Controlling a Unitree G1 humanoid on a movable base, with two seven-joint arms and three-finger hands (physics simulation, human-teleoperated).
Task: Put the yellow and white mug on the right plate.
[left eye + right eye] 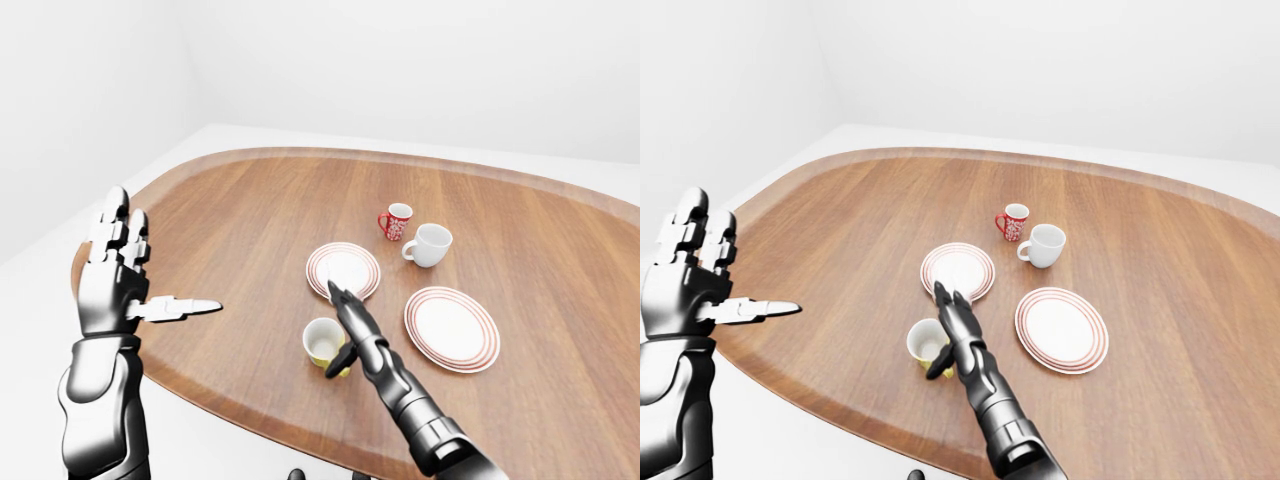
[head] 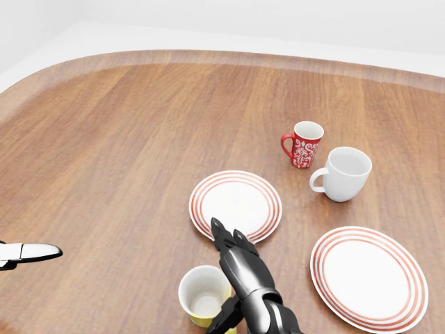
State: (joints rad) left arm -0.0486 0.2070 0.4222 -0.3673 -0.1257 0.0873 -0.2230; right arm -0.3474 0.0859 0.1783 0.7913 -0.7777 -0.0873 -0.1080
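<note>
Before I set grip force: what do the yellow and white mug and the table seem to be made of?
Yellow and white mug: likely glazed ceramic, judging by its smooth white inside and thick rim. Table: looks like varnished wood, with visible grain and a soft sheen.

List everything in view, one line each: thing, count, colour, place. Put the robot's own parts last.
Rounded wooden table: one, brown, fills most of the head view.
Yellow and white ceramic mug: one, yellow outside, white inside, bottom centre of the head view.
Left red-ringed plate: one, white with red rings, centre, above the yellow and white mug.
Right red-ringed plate: one, white with red rings, lower right.
Red patterned mug: one, red with white pattern, upper right.
Plain white mug: one, white, just right of and below the red one.
Right robot hand: one, dark metal, fingers open, beside the yellow and white mug's right side.
Left robot hand: one, silver, open, raised at the left of the left-eye view.
</note>
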